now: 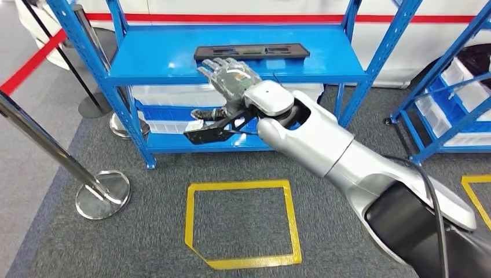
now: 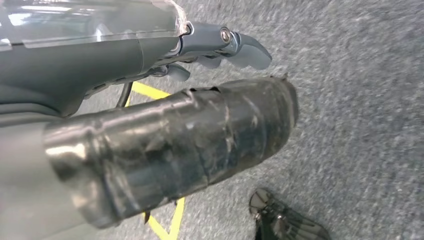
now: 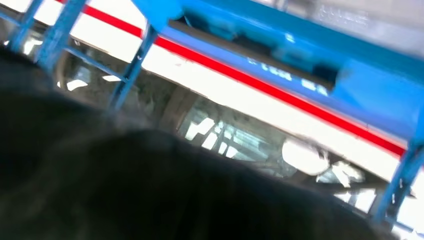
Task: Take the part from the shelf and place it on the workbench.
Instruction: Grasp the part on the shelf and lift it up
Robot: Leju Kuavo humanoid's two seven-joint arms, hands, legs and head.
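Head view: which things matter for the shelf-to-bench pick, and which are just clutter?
For the job:
- black part lying on the shelf top
- blue shelf
- right hand, fingers spread, reaching at the part

Just there:
- stanchion
- yellow floor marking
- clear bins under the shelf top

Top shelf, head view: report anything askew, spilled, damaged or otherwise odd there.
Nothing stands out. The long black part lies flat on the blue shelf, roughly parallel to its front edge, unspilled and apparently intact. The right hand hovers just in front of it, fingers extended, not yet gripping it.
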